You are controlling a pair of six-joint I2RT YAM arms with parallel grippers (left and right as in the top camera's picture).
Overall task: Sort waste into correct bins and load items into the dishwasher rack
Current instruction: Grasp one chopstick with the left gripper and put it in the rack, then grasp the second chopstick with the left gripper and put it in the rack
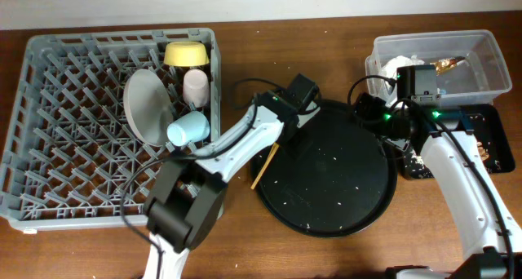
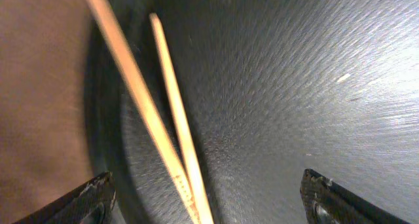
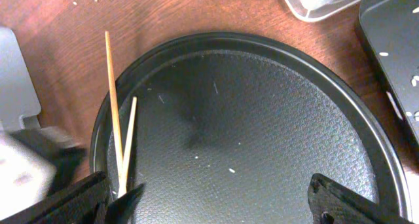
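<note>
Left end effector (image 2: 208, 203): fingers spread wide, gripping nothing, low over the left rim of the round black tray (image 1: 326, 189). Two wooden chopsticks (image 2: 171, 86) lie between its fingers, one crossing the rim, its tip out over the worktop (image 1: 269, 34).

Right end effector (image 3: 219, 199): also spread, empty, above the same tray.

Dishwasher rack (image 1: 49, 148), far left, holds grey plate (image 1: 147, 108), yellow bowl (image 1: 186, 53), pink cup (image 1: 196, 85) and blue cup (image 1: 188, 128).

Clear tub (image 1: 497, 67) holds white napkins (image 1: 400, 64) and a shiny wrapper (image 1: 447, 64).
</note>
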